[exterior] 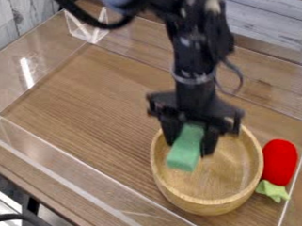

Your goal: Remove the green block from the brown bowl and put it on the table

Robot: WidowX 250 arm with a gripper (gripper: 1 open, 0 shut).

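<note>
Jaws: gripper [189, 141] clamped on the green block [185, 147] — tilted
Place: over the brown bowl's [210, 190] left rim — clear of it
Counter [90, 99]: beneath

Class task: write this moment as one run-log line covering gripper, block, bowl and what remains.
gripper: shut on green block | block: lifted, above brown bowl | bowl: on table | remaining: place block on table

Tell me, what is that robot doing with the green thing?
The black robot arm's fingers are shut on a long, flat light-green block. The block now hangs in the air above the round light-brown wooden bowl, so it is out of the bowl but not yet set down on the brown wood-grain table. A red toy with green leaves lies on the table beside the bowl.
</note>
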